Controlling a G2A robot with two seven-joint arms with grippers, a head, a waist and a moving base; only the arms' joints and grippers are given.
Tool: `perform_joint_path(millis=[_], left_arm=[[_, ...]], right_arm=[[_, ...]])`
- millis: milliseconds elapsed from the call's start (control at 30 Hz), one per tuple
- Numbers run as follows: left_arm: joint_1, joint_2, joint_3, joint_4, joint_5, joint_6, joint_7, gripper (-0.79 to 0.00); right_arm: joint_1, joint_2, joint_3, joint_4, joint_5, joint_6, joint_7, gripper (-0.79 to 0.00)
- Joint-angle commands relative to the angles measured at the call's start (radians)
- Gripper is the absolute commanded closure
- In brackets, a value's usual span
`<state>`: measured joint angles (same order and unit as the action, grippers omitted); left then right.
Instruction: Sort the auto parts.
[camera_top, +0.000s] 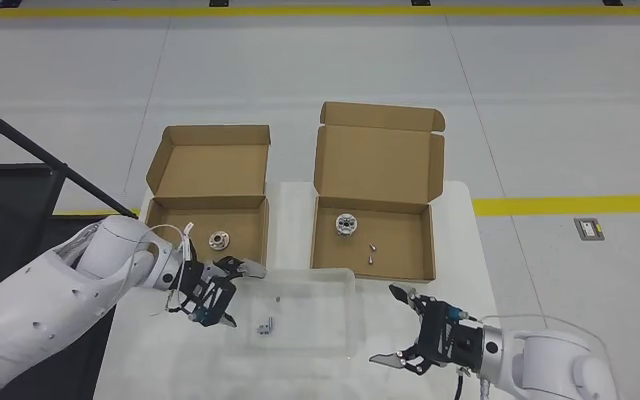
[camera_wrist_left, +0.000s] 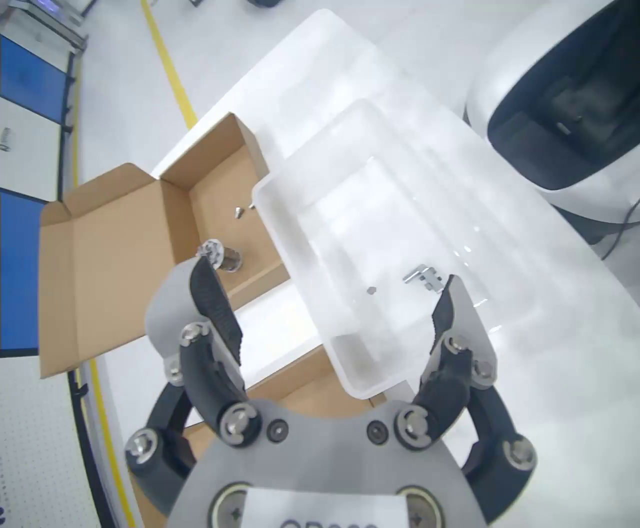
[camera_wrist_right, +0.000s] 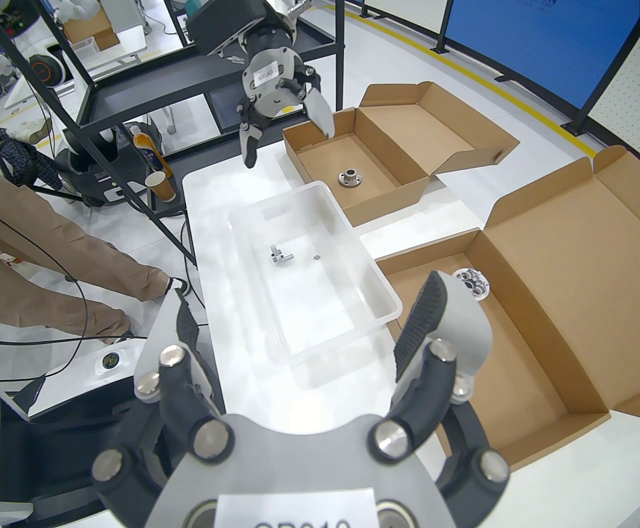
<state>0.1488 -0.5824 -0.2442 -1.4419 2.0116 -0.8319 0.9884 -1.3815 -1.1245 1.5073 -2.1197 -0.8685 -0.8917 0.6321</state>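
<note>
Left pincer (camera_top: 240, 295) and right pincer (camera_top: 388, 325) both gape, holding nothing, flanking the clear tray (camera_top: 352, 275) on the table (camera_top: 290, 210). Inside lies a metal bracket (camera_top: 264, 325); a flanged hub (camera_top: 218, 239) sits in one cardboard box (camera_top: 180, 225).

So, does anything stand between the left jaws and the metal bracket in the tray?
Nothing visible does. The bracket lies on the tray floor, open from above; a small part lies beside it, apart.

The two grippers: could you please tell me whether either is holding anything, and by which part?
Nothing is held: the left gripper and the right gripper are both open and empty.
</note>
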Motion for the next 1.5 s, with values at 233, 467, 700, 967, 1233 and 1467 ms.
perform_joint_path(millis=[233, 467, 700, 967, 1233, 1467], left_arm=[[0.001, -0.001, -0.001, 0.003, 0.001, 0.004, 0.004, -0.785], [0.026, -0.023, 0.031, -0.115, 0.137, -0.055, -0.238, -0.785], [-0.024, -0.088, 0.074, -0.183, 0.307, -0.138, -0.238, -0.785], [0.006, -0.194, 0.074, -0.151, 0.546, -0.180, -0.204, -0.785], [0.065, -0.316, 0.074, -0.066, 0.693, -0.180, -0.180, -0.733], [0.119, -0.411, 0.074, 0.034, 0.891, -0.180, -0.180, -0.610]], right_arm=[[0.000, 0.000, 0.000, 0.000, 0.000, 0.000, 0.000, -0.785], [0.000, 0.000, 0.000, 0.000, 0.000, 0.000, 0.000, -0.785], [0.000, 0.000, 0.000, 0.000, 0.000, 0.000, 0.000, -0.785], [0.000, 0.000, 0.000, 0.000, 0.000, 0.000, 0.000, -0.785], [0.000, 0.000, 0.000, 0.000, 0.000, 0.000, 0.000, -0.785], [0.000, 0.000, 0.000, 0.000, 0.000, 0.000, 0.000, -0.785]])
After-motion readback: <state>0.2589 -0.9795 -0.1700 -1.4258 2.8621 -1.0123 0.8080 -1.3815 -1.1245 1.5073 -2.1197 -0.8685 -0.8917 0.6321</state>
